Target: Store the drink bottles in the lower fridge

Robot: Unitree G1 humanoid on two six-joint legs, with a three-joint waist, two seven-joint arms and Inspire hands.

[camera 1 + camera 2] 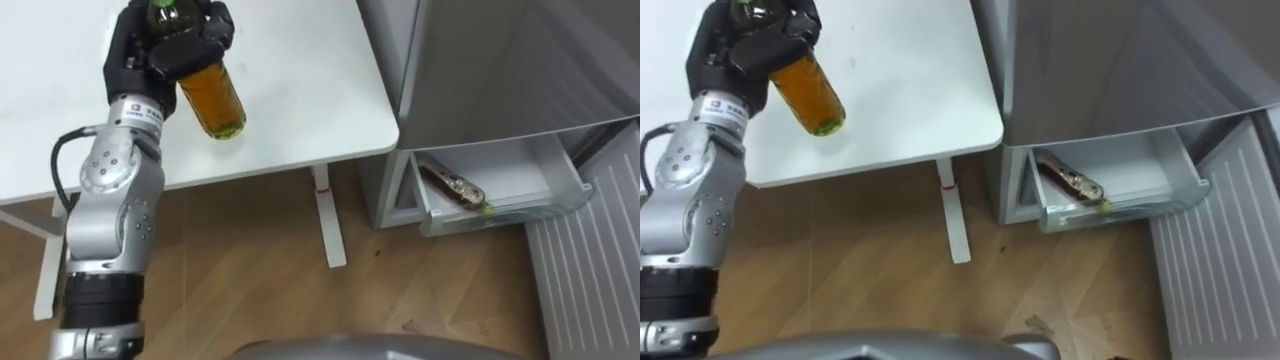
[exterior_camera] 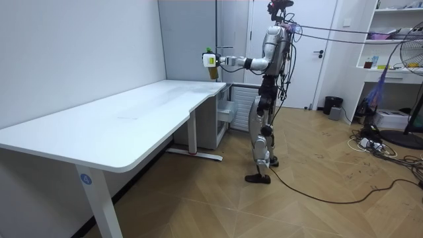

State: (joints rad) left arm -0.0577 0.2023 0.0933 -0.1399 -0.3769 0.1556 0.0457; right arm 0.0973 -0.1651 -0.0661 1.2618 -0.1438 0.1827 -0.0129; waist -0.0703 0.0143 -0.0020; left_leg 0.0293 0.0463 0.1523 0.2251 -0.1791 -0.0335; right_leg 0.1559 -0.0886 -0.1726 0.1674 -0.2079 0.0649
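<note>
Left hand (image 1: 150,48), fingers curled tight round the amber bottle (image 1: 212,100), holds it above the white table (image 1: 300,80).

Long white table (image 2: 106,129) sits right under the left hand (image 1: 130,60), with its white legs on a wood-look floor (image 2: 198,198). A plain pale wall (image 2: 79,53) runs along the table's far edge, out past the hand. Well behind the hand there's a white door (image 2: 305,53), white shelves (image 2: 394,71), a standing fan (image 2: 418,53) and a little dark bin (image 2: 332,104).
</note>
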